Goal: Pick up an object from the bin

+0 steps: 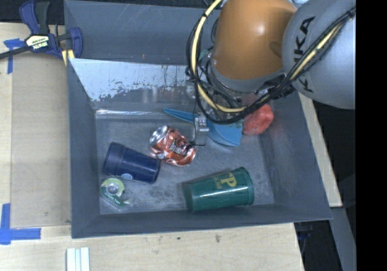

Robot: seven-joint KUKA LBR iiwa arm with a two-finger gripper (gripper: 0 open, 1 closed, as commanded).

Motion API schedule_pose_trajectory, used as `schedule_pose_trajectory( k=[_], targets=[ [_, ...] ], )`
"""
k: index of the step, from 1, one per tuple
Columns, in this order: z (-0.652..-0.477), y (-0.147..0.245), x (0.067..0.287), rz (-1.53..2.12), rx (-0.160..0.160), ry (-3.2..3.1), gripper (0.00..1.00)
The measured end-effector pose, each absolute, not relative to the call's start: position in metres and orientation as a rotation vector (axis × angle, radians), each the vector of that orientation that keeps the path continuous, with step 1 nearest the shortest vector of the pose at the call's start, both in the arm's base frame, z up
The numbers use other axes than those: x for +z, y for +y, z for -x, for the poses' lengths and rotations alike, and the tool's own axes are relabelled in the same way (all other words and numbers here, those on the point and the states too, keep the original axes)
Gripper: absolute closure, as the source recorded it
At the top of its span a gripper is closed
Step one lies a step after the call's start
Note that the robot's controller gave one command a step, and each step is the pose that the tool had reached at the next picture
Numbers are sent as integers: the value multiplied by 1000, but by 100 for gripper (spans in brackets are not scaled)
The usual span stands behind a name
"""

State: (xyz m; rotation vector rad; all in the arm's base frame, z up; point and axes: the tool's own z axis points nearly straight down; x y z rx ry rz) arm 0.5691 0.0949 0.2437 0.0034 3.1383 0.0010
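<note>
Bare floor of the grey metal bin [121,127] lies open to me at far left, below the sloped back wall. Close by, the crushed red-and-silver can [173,146] sits just beside the dark blue plastic cup [130,165] lying on its side. The flat blue plastic tool [225,132] and the red lump [260,120] crowd my right. The green can with a gold P [219,189] bars the near side.

Grey KUKA arm [329,52], orange dome cover [251,31], yellow-black cables [236,103].

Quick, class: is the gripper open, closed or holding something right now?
Gripper: cannot be told; it is at the right edge of the crushed red-and-silver can.
</note>
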Motion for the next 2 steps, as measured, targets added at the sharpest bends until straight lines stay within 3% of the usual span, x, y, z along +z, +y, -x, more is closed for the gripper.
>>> schedule_pose_trajectory(
  k=[1, 2],
  targets=[
    [-569, 95, 244, -4, 1, 3138, 0],
    [-553, 83, 209, 77, 3, 3129, 0]
  ],
)
